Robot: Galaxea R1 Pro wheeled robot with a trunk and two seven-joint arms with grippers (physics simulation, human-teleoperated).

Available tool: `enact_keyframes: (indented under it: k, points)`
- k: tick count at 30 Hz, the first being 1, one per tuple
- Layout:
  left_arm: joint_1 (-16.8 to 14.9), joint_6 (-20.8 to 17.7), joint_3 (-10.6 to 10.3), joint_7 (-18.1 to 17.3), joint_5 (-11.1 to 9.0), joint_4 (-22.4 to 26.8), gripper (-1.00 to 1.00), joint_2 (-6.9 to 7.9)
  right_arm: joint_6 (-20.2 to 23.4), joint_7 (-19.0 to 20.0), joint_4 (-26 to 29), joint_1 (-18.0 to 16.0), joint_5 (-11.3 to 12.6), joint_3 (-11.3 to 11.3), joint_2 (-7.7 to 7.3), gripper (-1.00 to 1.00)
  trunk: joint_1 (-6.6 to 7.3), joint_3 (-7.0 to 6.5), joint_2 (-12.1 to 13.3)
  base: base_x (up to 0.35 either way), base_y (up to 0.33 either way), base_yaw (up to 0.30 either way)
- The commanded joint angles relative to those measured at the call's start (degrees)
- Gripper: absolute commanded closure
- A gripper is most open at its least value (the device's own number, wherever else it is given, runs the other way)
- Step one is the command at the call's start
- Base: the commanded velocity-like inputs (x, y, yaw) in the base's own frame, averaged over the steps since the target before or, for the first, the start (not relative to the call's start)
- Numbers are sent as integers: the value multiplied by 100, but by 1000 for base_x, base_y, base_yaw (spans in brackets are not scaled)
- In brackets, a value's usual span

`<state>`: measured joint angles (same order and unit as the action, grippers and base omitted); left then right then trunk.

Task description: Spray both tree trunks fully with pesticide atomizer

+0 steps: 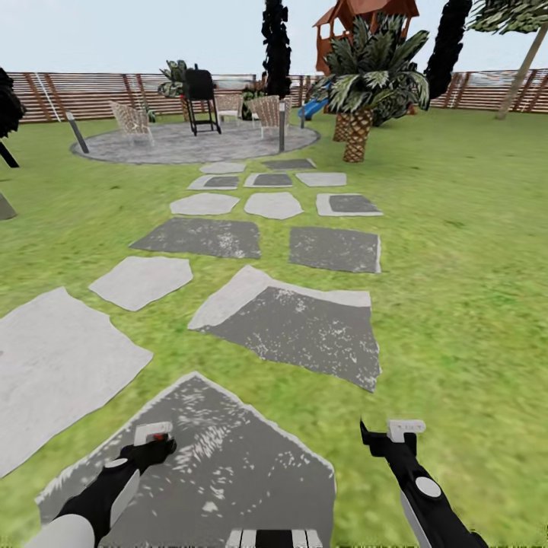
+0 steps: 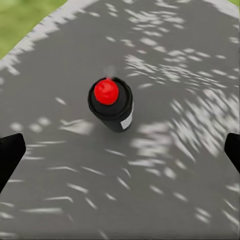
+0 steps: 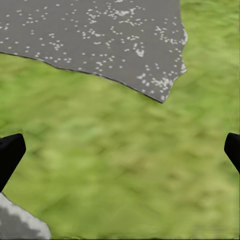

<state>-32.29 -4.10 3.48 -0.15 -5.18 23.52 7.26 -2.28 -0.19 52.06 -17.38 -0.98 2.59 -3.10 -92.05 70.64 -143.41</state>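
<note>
The left hand [image 1: 156, 440] hangs spread wide and empty over a grey paving slab [image 2: 175, 165]; the black, red-capped pesticide atomizer [image 2: 111, 104] stands upright on that slab, between the fingers but untouched; the right hand [image 1: 392, 435], likewise wide and empty, hovers over grass [image 3: 125, 165].

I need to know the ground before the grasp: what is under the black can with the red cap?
The can stands on a dark grey paving slab flecked white, between the open left tool's fingertips. Grass shows off one slab edge. The can's own footprint is hidden.
</note>
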Motion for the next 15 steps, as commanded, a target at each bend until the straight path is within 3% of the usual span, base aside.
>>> enact_keyframes:
  k: [1, 15]
  points:
    - [-1, -38, 8, -2, -56, 12, -100, -5, -16, -3, -20, -2, -10, 2, 0, -100, -1, 36, -3, 0, 0, 0]
    - [-23, -38, 11, 6, -53, 13, -100, 11, -25, 36, 230, -2, 39, 38, -36, -100, -37, 473, -22, 0, 0, 0]
